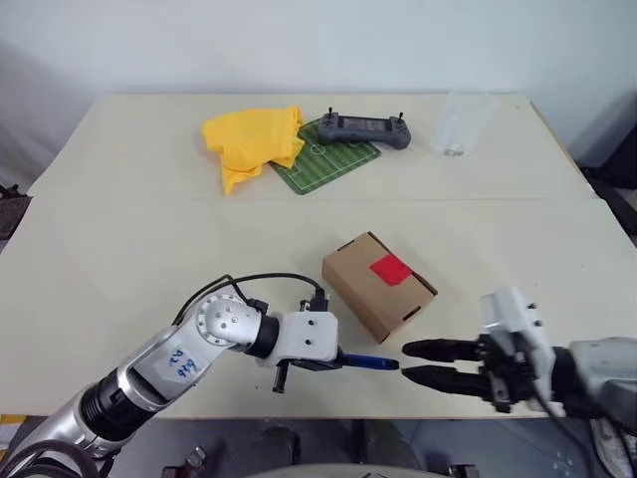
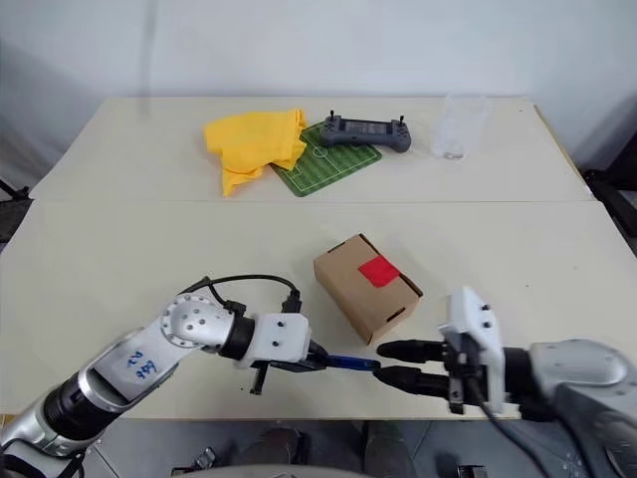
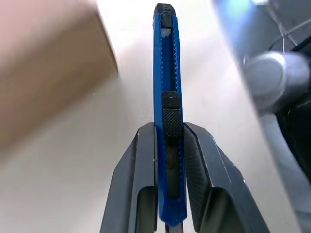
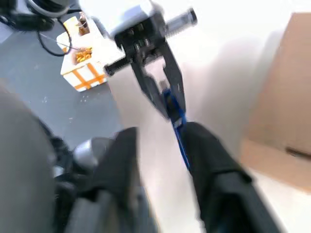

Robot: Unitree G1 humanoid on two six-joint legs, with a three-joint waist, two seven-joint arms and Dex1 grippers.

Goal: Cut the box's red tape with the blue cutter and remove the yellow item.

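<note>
Head views: the box sits closed on the table, the red tape on its top face. Just in front of the box, the left gripper is clamped on the blue cutter, which points toward the right gripper; its fingers stand apart, just off the cutter's tip.

Left wrist view: both fingers pinch the cutter's rear half, beside the slider.

Right wrist view: the open fingers flank the cutter's tip.

Judgement: the cutter is light, stiff and smooth-sided, best gripped mid-body. The cardboard box looks light and may slide under cutting pressure, so brace it.
</note>
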